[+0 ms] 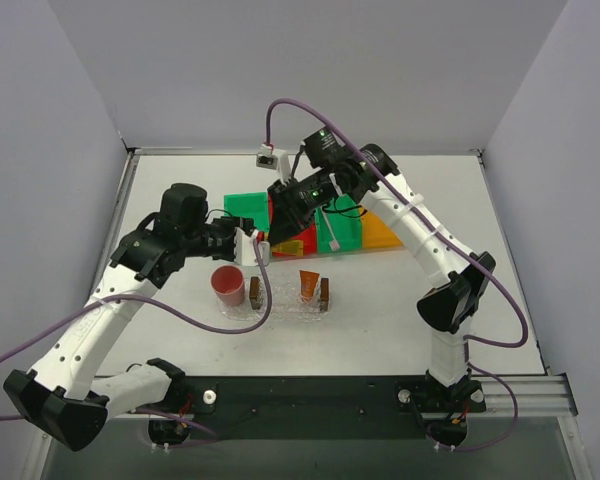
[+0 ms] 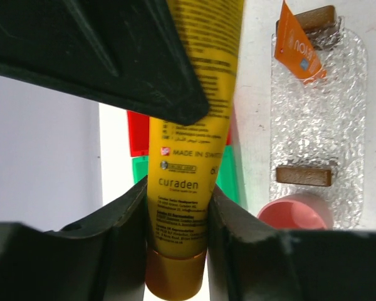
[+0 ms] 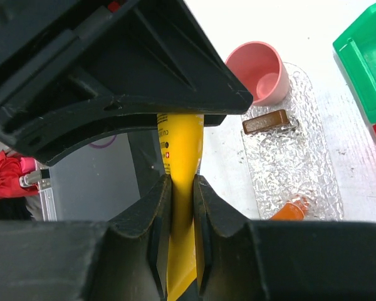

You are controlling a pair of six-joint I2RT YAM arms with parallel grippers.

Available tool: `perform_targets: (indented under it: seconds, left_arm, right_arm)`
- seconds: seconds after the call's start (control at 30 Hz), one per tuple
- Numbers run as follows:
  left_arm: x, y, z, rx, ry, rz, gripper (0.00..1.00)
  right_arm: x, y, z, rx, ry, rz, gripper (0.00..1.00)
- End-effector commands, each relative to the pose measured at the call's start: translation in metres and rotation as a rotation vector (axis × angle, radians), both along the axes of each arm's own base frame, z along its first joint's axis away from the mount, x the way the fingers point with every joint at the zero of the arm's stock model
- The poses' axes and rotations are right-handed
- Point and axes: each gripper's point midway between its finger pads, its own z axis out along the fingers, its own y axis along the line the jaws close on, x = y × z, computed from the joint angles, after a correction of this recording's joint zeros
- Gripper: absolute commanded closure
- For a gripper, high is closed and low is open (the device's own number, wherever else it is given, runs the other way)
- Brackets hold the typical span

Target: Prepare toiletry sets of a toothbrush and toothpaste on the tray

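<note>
A yellow toothpaste tube is held in the air by both grippers, over the near edge of the bins. My left gripper is shut on it just above its orange cap. My right gripper is shut just short of its flat crimped end. In the top view the left gripper and the right gripper meet tip to tip and hide most of the tube. An orange toothpaste tube leans against a brown block on the clear tray. The toothbrush lies in a green bin.
A pink cup stands at the tray's left end, beside a brown block. Green, red and orange bins sit in a row behind the tray. A yellowish wedge, the held tube's flat end, shows over the red bin.
</note>
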Motion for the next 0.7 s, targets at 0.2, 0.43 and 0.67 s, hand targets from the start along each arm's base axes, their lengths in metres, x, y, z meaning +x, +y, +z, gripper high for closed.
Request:
perform_targets:
  seconds: [0.2, 0.43, 0.67]
  left_arm:
    - [-0.001, -0.011, 0.007, -0.077, 0.005, 0.011, 1.0]
    - [-0.005, -0.004, -0.012, -0.101, 0.06, 0.075, 1.0]
    - [0.001, -0.012, -0.003, -0.309, 0.148, 0.196, 1.0]
  right_arm:
    - [0.001, -0.006, 0.012, 0.028, -0.038, -0.012, 0.73]
    - [0.012, -0.031, 0.048, 0.059, -0.154, -0.098, 0.47]
    - [0.015, -0.054, 0.057, 0.056, -0.211, -0.152, 0.43]
